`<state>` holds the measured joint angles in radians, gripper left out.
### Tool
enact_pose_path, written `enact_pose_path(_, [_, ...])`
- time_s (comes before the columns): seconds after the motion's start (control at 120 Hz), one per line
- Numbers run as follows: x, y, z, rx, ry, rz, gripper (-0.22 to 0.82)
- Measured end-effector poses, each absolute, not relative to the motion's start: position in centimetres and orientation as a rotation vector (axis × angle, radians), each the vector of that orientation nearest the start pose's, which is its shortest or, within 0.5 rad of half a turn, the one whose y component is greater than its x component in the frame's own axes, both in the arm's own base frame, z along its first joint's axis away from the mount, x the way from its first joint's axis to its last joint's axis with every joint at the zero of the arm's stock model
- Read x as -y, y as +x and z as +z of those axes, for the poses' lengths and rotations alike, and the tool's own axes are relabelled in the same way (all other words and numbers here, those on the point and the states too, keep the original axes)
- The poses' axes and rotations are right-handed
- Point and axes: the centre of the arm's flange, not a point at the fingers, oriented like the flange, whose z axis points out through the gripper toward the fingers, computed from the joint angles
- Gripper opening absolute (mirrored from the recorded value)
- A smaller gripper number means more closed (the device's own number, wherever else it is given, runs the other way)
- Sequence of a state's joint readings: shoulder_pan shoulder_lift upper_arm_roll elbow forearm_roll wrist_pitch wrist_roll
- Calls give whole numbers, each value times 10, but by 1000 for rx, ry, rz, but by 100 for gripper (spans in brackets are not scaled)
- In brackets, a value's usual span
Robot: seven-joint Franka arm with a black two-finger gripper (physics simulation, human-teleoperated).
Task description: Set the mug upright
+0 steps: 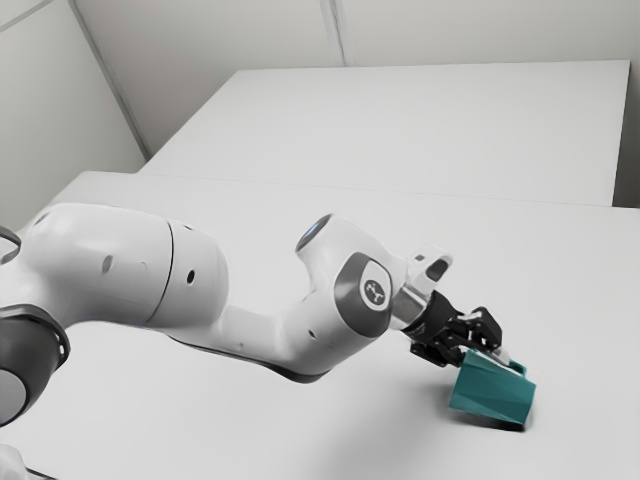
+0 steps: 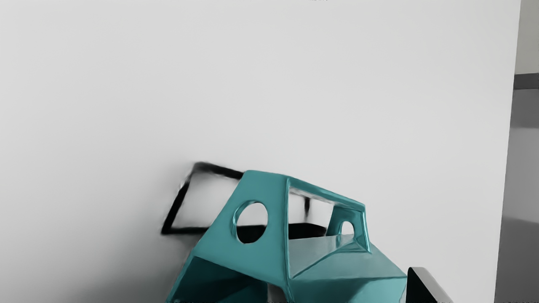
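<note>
Black fingers of my gripper (image 1: 495, 352) reach down to the upper side of the teal angular mug (image 1: 492, 389), toward the exterior view's right. The mug leans at a tilt, with a dark shadow under its lower edge. In the wrist view, only one finger of the gripper shows, at the lower right beside the mug. Holes and a framed opening show in the mug's near part. The fingers hide some of its body.
The white table (image 1: 300, 430) extends around the mug, and its shadow outline falls on the surface beside it. A second pale surface (image 1: 400, 120) stands behind, against the walls. The table's edge runs past the mug in the wrist view.
</note>
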<state>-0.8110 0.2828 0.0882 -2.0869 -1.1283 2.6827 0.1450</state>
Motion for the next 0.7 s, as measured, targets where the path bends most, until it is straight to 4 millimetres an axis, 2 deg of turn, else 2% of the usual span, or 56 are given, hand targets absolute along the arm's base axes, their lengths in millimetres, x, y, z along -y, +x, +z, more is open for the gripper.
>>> enact_pose_path(0.125, [378, 468, 314, -90, 2473, 136, 0])
enact_pose_path(0.317, [389, 466, 326, -50, 2469, 160, -11])
enact_pose_path(0.483, [397, 464, 345, -6, 2462, 189, -16])
enact_pose_path(0.7, [385, 468, 376, 39, 2461, 251, -18])
